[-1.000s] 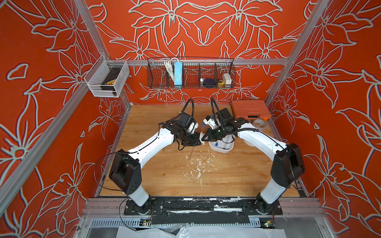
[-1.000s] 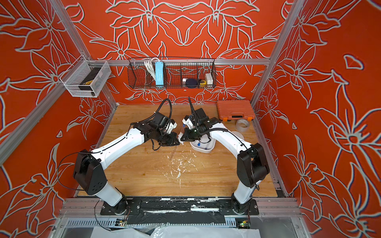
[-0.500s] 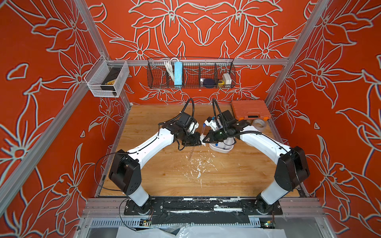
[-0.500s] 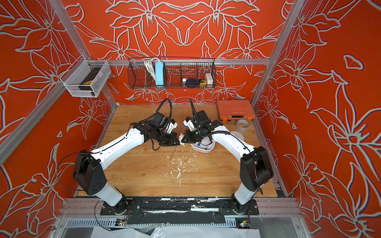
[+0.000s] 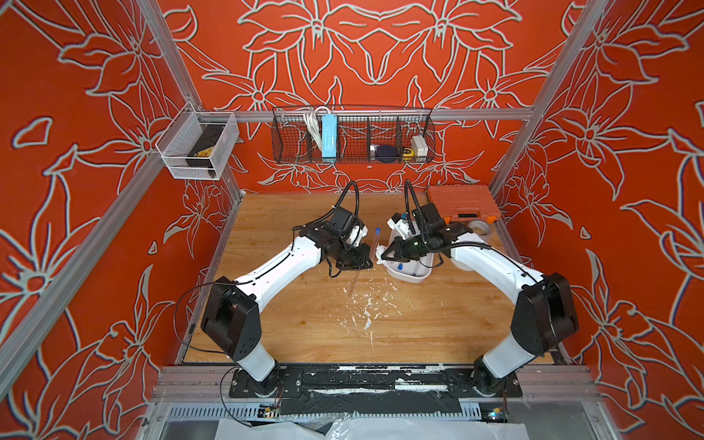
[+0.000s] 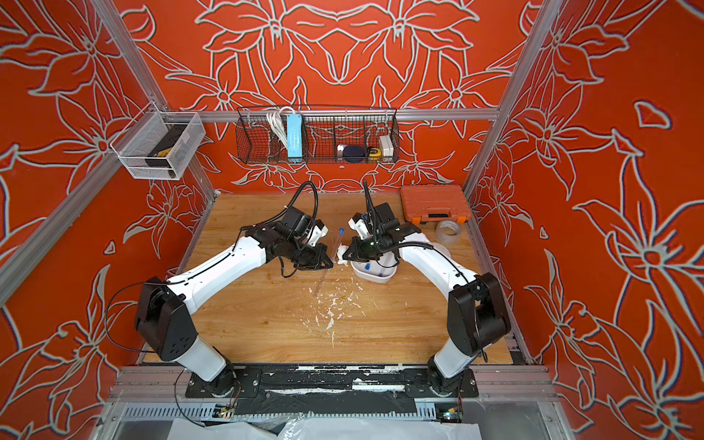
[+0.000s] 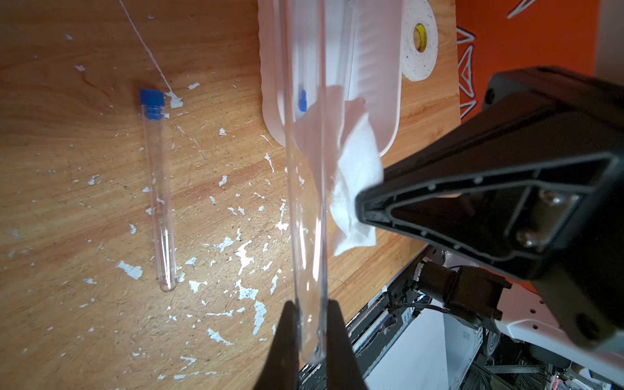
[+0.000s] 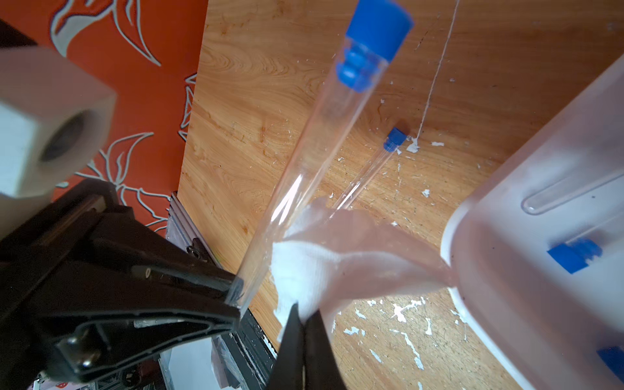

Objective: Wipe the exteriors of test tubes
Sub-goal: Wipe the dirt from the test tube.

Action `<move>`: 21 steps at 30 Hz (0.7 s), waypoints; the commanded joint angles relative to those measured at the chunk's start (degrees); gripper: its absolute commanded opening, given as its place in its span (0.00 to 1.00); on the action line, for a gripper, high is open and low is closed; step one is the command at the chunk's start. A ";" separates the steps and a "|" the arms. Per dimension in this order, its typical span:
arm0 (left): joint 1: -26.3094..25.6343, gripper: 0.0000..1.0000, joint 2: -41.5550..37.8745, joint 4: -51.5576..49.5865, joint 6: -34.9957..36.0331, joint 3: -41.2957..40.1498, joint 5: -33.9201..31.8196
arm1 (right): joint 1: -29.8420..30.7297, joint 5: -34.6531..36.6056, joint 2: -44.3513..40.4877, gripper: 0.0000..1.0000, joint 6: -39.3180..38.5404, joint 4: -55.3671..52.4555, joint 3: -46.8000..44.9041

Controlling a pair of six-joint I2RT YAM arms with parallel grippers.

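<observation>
My left gripper is shut on the round bottom end of a clear test tube, which rises at a slant with its blue cap at the top. In both top views this tube stands between the two wrists. My right gripper is shut on a crumpled white tissue that is just to the right of the tube, clear of it. A second test tube lies flat on the wooden table. More tubes with blue caps rest in the frosted white tray under the right wrist.
An orange tool case and a roll of tape sit at the back right. White flecks are scattered over the table's middle. A wire basket hangs on the back wall, and a white mesh bin on the left.
The right arm has shifted slightly and its wrist has turned, drawing the tissue to the right, away from the tube. The left arm holds the tube in the same place.
</observation>
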 commanded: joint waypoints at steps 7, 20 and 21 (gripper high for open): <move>0.15 0.03 -1.03 0.48 -1.10 1.53 3.00 | 0.18 -2.73 2.84 0.00 2.41 4.73 0.81; 0.15 0.04 -3.73 2.67 -3.23 -2.10 5.08 | -1.98 -2.84 7.44 0.00 3.02 7.00 6.93; 0.15 0.04 -4.00 2.79 -3.28 -2.58 5.16 | -2.36 -2.89 7.83 0.00 2.99 6.88 7.78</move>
